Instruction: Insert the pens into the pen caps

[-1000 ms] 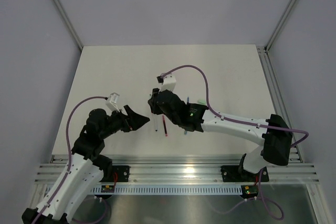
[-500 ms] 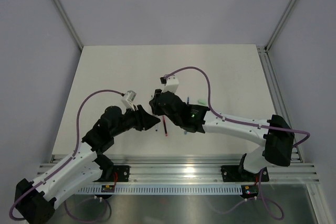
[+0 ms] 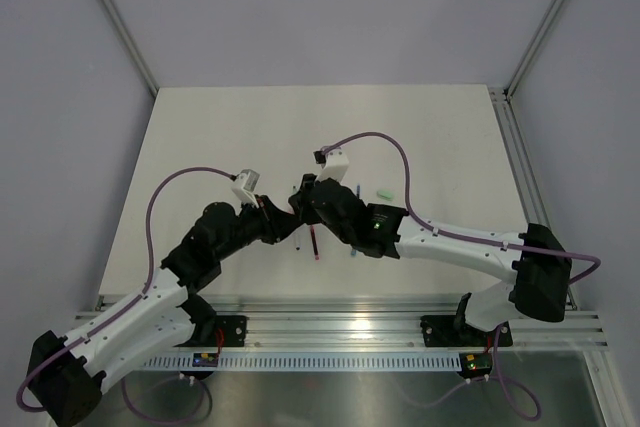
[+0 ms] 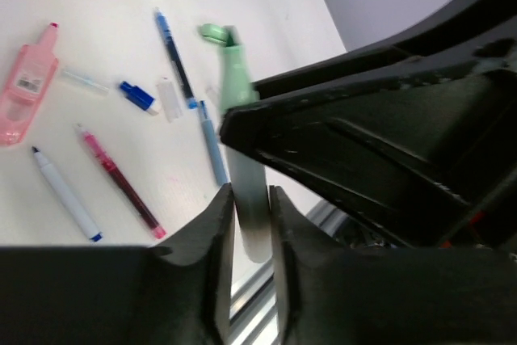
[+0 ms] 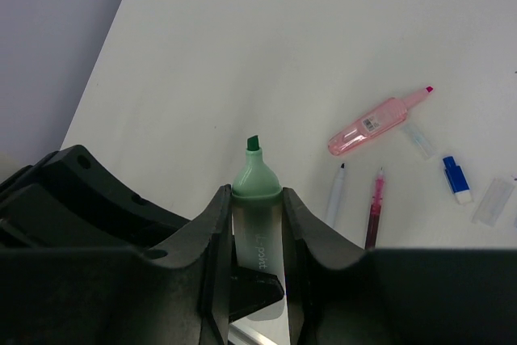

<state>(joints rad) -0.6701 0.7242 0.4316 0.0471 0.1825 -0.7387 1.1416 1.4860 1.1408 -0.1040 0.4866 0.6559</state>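
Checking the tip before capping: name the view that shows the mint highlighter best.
Right wrist: the mint highlighter is sharp, its chisel tip bare, its body between the fingers. Left wrist shows it blurred and partly covered. Top external hides it where the left gripper and right gripper meet.

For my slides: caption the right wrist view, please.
Right claw grips uncapped green highlighter, pink highlighter lying beyond.

Lab cell — grey panels (image 3: 300, 7), aluminium rail (image 3: 340, 325), white table (image 3: 200, 137)

White table (image 3: 200, 127) (grey walls (image 3: 300, 7))
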